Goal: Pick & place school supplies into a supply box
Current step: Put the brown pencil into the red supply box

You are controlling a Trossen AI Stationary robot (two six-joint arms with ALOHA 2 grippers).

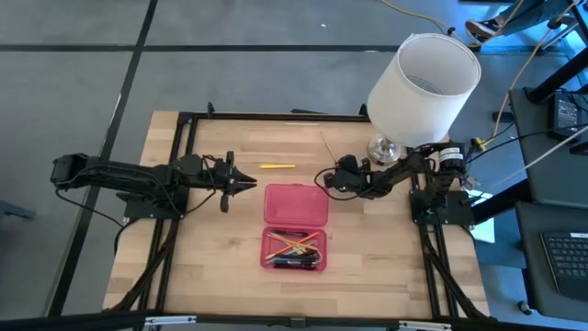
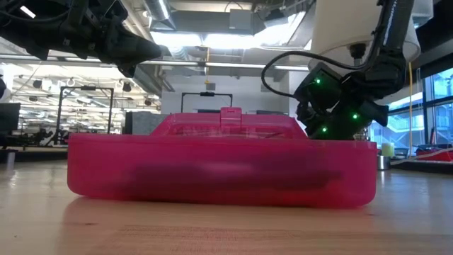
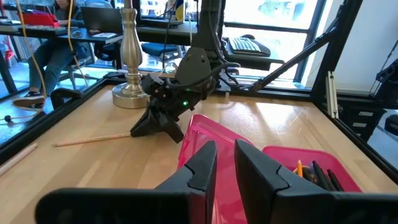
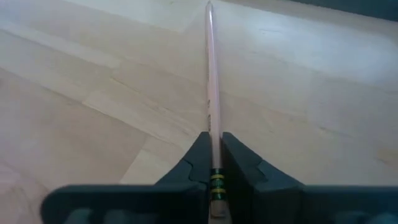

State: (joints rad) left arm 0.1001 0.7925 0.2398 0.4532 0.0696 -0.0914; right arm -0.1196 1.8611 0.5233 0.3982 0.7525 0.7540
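Right wrist view shows the right gripper (image 4: 212,163) pinched tight on a pale pencil (image 4: 209,93) lying on the wooden table (image 4: 74,93), just beside the open pink pencil case (image 1: 296,207). Other pens (image 1: 294,248) lie inside its tray. Opposite the case, the left gripper (image 1: 250,185) hovers nearly closed, holding nothing.

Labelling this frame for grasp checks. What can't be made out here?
- Low view: contents of the red-pink plastic pencil case are a dark blur behind its wall.
- High view: the pale wooden pencil held by the right claw is a faint line, its tip too thin to place.
- Right wrist view: the pencil's eraser end is cut off by the frame edge.
- High view: the white lampshade hides most of the lamp base.
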